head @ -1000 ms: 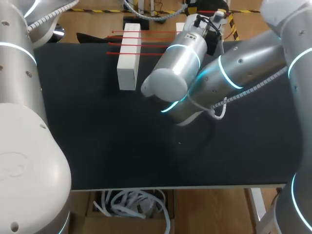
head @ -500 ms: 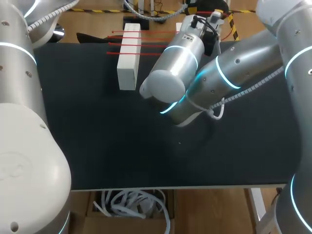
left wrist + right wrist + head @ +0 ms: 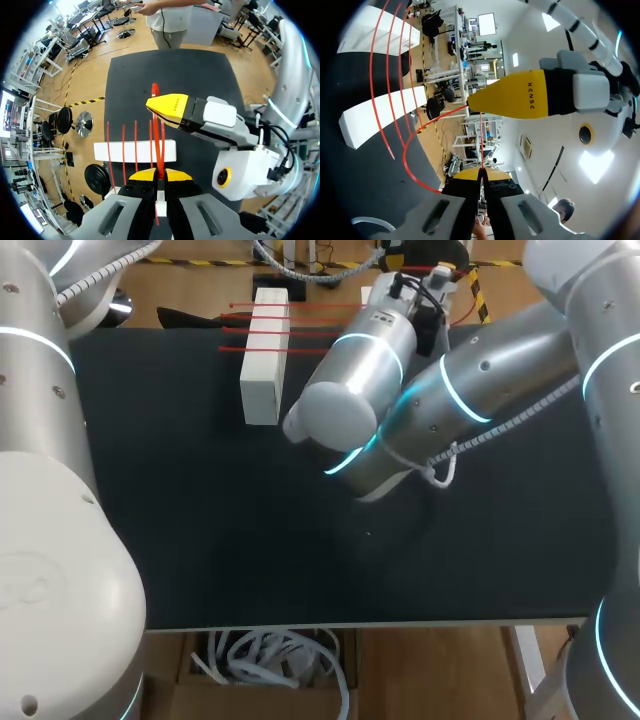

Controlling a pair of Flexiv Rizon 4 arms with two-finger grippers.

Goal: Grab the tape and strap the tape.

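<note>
Several red tape (image 3: 159,134) strands run across the white block (image 3: 143,151) at the far edge of your black table (image 3: 250,520). Your left gripper (image 3: 160,175) is pinched tight on one strand. Right gripper (image 3: 481,174) is also clamped on tape, close by the left one.

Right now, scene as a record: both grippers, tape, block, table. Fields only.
left gripper: shut on the red tape, strand pinched between its yellow tips
right gripper: shut on the same tape, facing the left gripper
red tape: runs from the left gripper through the air to the right gripper
tape-to-block contact: cannot tell
white block: lies on the table toward its far edge, with other red strips laid across it
table: black top
</note>
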